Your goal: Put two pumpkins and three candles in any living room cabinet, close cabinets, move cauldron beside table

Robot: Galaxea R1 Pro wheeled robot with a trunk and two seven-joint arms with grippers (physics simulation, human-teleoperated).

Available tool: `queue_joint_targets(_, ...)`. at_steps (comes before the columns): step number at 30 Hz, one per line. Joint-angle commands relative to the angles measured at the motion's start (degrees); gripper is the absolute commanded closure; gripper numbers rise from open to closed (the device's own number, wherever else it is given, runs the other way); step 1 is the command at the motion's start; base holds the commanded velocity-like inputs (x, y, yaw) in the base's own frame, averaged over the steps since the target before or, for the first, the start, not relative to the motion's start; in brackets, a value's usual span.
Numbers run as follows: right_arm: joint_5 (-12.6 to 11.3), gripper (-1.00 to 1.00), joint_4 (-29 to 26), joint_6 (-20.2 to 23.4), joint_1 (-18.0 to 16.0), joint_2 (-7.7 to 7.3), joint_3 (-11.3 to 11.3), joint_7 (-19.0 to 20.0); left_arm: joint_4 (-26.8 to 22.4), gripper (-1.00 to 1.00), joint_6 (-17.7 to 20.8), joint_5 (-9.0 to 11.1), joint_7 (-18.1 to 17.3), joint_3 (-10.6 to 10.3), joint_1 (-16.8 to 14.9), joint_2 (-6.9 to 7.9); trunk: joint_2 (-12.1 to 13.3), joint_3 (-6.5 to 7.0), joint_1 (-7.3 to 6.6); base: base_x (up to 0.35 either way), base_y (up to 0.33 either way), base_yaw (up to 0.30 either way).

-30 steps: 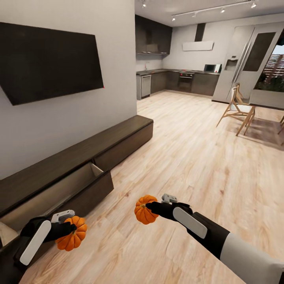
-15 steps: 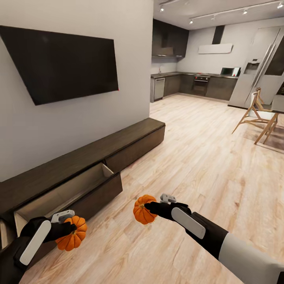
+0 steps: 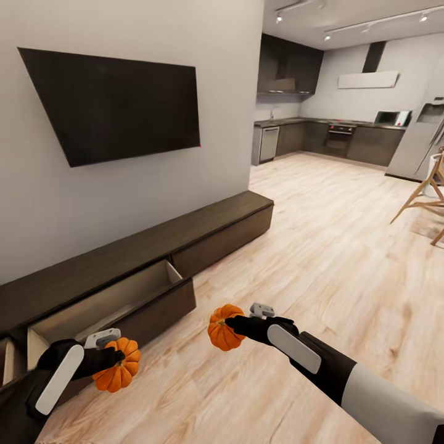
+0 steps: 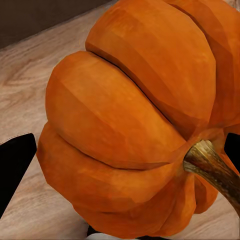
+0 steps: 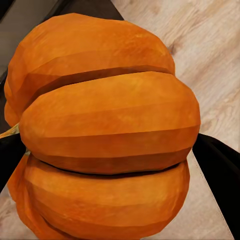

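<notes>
Head view has my left pincer (image 3: 106, 359) pinching one pumpkin (image 3: 117, 372) at seven o'clock, and my right pincer (image 3: 236, 325) pinching the other pumpkin (image 3: 223, 327) just below centre, both held above the wooden floor (image 3: 320, 259). At nine o'clock the cabinet (image 3: 203, 228) runs along the wall under the television (image 3: 117, 102), two drawers (image 3: 117, 302) pulled open, their pale insides showing. My worry: a pumpkin released short of those drawers would likely drop to the floor and roll off, and my left forearm could bump a drawer front.
</notes>
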Motion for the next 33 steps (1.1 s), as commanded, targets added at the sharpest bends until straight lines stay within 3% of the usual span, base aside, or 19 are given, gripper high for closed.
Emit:
queue_joint_targets(1,-0.36,1.00,-0.12,-0.03,-0.06,-0.05,0.13,-0.35,-0.06,1.00,0.22,0.19,0.64,-0.10,-0.05,-0.04,-0.03,0.01,0.00,0.028,-0.115,0.212)
queue_joint_targets(20,-0.36,1.00,-0.13,-0.03,-0.06,-0.03,0.13,-0.35,-0.07,1.00,0.22,0.27,0.60,-0.12,-0.05,-0.16,-0.03,1.22,0.00,0.002,-0.014,0.212)
queue_joint_targets(33,-0.36,1.00,-0.06,0.06,-0.06,0.67,0.20,-0.35,-0.08,1.00,0.22,0.24,0.62,-0.13,-0.05,-0.39,-0.03,2.05,0.00,0.000,-0.152,0.212)
